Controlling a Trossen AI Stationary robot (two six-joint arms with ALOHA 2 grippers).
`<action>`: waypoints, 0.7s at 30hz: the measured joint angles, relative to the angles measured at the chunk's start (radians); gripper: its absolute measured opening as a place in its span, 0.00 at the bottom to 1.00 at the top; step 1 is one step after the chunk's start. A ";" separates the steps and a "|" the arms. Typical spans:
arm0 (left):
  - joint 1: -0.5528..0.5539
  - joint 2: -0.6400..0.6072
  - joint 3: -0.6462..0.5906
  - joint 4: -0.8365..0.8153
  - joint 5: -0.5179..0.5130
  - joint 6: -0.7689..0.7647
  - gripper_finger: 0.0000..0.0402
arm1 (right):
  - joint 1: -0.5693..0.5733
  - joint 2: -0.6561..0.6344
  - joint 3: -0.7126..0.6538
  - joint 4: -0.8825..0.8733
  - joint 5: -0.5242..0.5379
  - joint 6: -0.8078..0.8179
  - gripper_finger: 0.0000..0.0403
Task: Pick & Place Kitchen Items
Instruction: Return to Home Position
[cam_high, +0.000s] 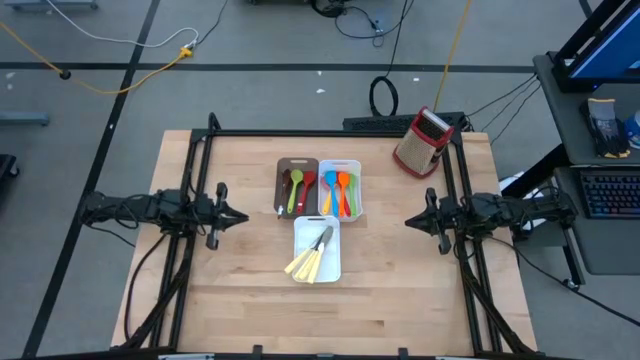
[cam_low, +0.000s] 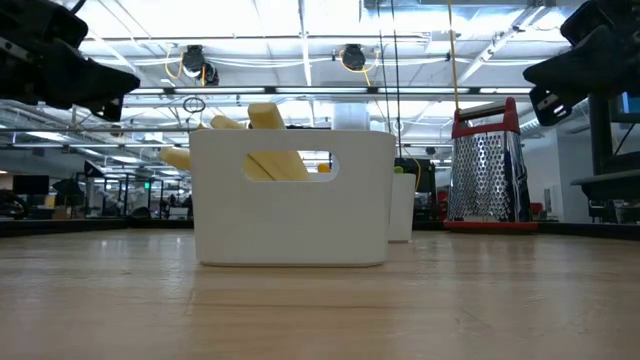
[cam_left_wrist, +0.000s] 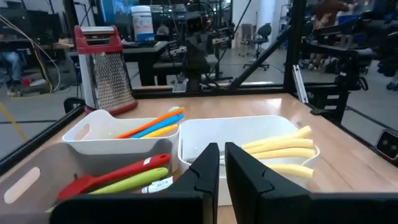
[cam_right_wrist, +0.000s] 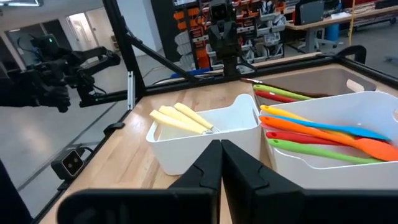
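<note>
The left claw (cam_high: 240, 217) and right claw (cam_high: 410, 221) point inward over the tabletop (cam_high: 400, 300) sides, both narrow and empty. The knives (cam_high: 312, 260) lie in the lower-centre white bin (cam_high: 305, 230), set diagonally, handles toward the lower left.

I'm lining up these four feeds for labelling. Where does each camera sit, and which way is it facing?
High view: above the table, looking straight down; left gripper and right gripper flank the three bins.
Low view: at table-top height, looking level across at the near white bin and the grater; dark arm parts at the upper corners.
Left wrist view: on the left wrist, facing the bins past its own shut fingers.
Right wrist view: on the right wrist, facing the bins past its own shut fingers.
Shared: the cream-handled knives appear in all four.
</note>
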 joint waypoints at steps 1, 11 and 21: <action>0.000 0.000 0.000 0.000 0.001 -0.001 0.08 | 0.000 0.000 0.000 0.000 0.000 0.010 0.01; -0.001 0.001 -0.002 0.002 0.032 -0.046 0.08 | 0.000 0.000 0.000 0.000 -0.003 0.045 0.01; -0.001 0.001 -0.003 0.011 0.020 -0.056 0.08 | 0.000 0.000 0.000 0.000 -0.004 0.045 0.01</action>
